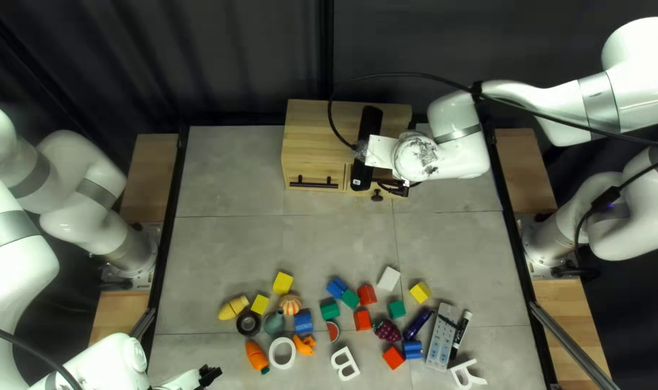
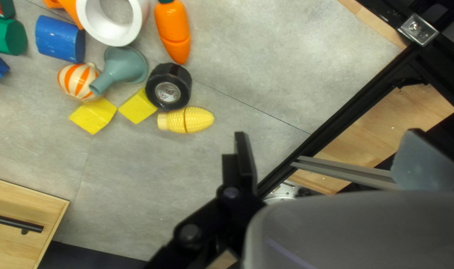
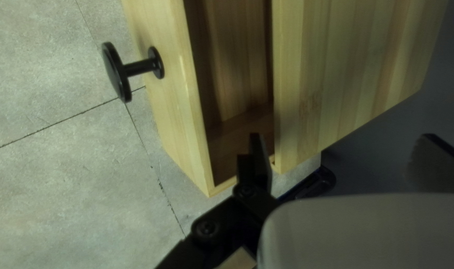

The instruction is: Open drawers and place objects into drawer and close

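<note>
Hanging over the wooden cabinet [image 1: 316, 137], a robot's right hand [image 3: 342, 135] spreads its fingers wide with nothing gripped, one poised at the gap of the knobbed drawer [image 3: 174, 107], the other out past the cabinet's side. The step in hand appears to be getting that drawer open far enough to load; doing it well likely calls for setting the near finger squarely behind the front panel, drawing straight out without twisting, and stopping before the cabinet shifts. The arm would then need to rise clear, leaving room for a toy to be lowered in. The front panel lies just beside that near finger, its black knob [image 3: 116, 72] on the panel's outer face, away from the hand. Across the tabletop [image 1: 235, 253], the left hand [image 2: 328, 132] also waits with fingers parted and nothing between them. The toy corn [image 2: 187, 120] lies ahead of it and off to one side, beyond the nearer finger; a black toy wheel [image 2: 168, 92] sits right by the corn, and the orange carrot [image 2: 174, 32] rests farther ahead. Which toy goes in first, an onlooker cannot tell
</note>
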Robot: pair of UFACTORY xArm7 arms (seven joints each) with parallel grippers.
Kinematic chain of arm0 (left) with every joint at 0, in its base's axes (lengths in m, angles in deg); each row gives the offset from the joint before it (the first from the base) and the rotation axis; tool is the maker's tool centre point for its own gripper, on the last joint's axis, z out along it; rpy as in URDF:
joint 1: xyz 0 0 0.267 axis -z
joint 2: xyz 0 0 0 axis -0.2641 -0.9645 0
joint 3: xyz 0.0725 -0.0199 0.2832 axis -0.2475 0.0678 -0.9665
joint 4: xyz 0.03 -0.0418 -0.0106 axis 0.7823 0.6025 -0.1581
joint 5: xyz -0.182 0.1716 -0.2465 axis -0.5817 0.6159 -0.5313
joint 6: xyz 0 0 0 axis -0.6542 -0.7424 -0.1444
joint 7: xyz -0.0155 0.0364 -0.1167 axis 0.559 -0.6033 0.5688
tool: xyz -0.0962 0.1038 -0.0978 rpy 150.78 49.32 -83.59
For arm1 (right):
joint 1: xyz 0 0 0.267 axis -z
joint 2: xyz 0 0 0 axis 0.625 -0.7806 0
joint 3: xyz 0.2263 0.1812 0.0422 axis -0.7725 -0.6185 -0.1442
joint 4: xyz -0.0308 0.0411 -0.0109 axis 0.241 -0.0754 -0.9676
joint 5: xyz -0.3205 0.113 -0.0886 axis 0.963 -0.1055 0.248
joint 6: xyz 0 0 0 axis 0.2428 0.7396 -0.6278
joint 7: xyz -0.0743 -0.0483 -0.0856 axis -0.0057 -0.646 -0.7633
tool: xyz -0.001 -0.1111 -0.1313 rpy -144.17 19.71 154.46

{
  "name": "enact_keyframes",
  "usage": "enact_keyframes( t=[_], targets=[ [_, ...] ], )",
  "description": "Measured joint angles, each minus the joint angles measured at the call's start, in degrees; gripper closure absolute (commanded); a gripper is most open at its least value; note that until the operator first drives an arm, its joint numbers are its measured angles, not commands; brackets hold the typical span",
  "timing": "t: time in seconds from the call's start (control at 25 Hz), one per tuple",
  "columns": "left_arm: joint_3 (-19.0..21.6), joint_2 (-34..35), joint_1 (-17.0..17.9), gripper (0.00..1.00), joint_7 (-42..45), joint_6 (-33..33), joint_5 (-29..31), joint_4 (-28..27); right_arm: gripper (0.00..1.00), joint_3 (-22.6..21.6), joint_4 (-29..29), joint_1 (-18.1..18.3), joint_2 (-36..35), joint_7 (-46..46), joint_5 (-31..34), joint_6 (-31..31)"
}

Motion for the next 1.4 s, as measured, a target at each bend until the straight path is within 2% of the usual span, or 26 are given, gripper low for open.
enact_keyframes(
  t=[0.76, 1.4],
  targets=[
    [0.00, 0.00, 0.00, 0.00, 0.00, 0.00, 0.00, 0.00, 0.00, -0.36, -0.68, -0.11, -2.38, 2.41, 5.87, 2.40],
    [0.00, 0.00, 0.00, 0.00, 0.00, 0.00, 0.00, 0.00, 0.00, -0.43, -0.80, -0.11, -3.38, 3.54, 9.34, 1.39]
  ],
)
